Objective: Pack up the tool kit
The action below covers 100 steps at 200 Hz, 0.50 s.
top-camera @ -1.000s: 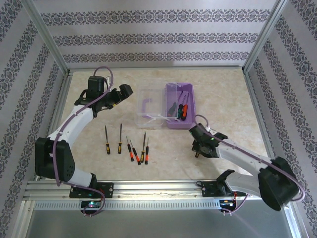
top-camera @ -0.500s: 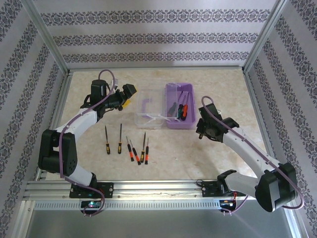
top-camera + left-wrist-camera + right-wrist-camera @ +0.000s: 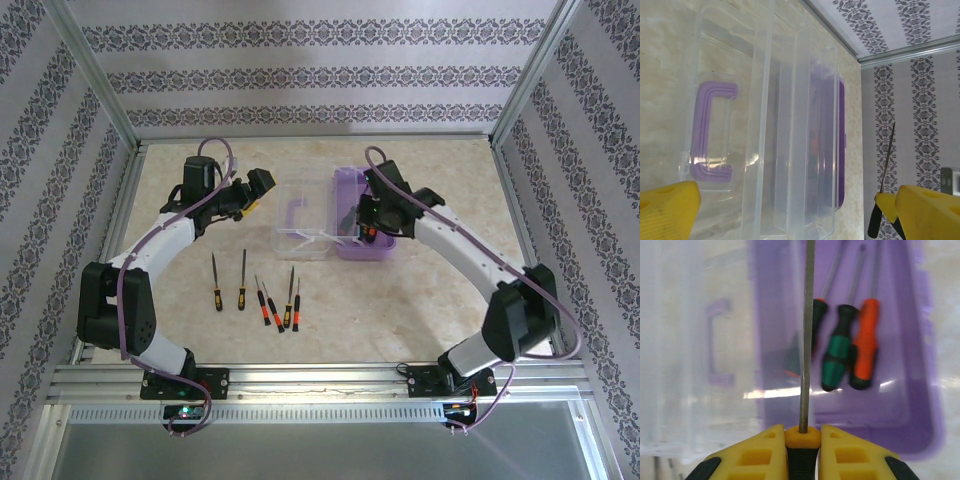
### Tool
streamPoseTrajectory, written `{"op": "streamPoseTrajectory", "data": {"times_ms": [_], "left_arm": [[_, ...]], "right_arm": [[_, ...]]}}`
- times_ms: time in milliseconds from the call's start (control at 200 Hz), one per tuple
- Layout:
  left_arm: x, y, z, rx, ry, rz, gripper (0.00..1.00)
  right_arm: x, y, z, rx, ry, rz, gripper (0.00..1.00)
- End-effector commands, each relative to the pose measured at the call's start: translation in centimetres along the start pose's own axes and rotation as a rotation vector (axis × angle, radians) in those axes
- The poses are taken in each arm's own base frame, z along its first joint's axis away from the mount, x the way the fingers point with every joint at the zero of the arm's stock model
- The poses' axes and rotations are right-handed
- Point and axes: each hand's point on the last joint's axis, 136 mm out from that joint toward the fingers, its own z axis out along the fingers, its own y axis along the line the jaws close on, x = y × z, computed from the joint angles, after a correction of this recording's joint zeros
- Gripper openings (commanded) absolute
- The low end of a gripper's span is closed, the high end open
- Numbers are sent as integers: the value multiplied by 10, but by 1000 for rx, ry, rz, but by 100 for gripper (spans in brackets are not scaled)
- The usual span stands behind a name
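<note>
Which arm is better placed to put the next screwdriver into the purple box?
Right. The right arm has its jaws shut on a black-and-yellow screwdriver, with the shaft pointing over the open purple box. The left arm has its jaws open and empty beside the clear lid.

The left arm [image 3: 165,240] is bent at the elbow and reaches to the far side. The left gripper [image 3: 258,190] has its yellow fingers [image 3: 670,210] wide apart and grips nothing. The right arm [image 3: 455,245] stretches far and to the left, and the right gripper [image 3: 802,436] is clamped on a screwdriver [image 3: 806,340].
</note>
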Motion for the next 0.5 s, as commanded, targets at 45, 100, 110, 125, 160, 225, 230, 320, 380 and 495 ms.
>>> {"op": "streamPoseTrajectory", "data": {"times_ms": [45, 100, 110, 125, 160, 225, 230, 320, 380, 495], "left_arm": [[-1, -4, -6, -27, -6, 39, 100], [-1, -2, -6, -31, -5, 38, 100], [-1, -2, -6, -33, -4, 38, 100], [-1, -2, -6, -36, -3, 38, 100], [-1, -1, -6, -41, -2, 41, 100], [-1, 0, -5, -47, 1, 42, 100], [-1, 0, -5, -47, 1, 42, 100], [-2, 1, -6, -55, -4, 47, 100], [-1, 2, -6, -57, -1, 46, 100], [-1, 1, -5, -54, 4, 45, 100]], "right_arm": [[-7, 39, 29, -104, 126, -70, 17], [-6, 47, 40, -124, 156, -73, 17], [-6, 48, 42, -125, 158, -74, 17], [-6, 50, 44, -126, 161, -73, 17], [-6, 51, 50, -127, 171, -64, 17], [-7, 52, 58, -137, 181, -37, 17], [-7, 52, 59, -138, 181, -34, 17], [-7, 50, 66, -143, 188, -4, 17], [-6, 50, 70, -154, 199, 10, 18], [-2, 49, 80, -166, 232, 23, 19]]}}
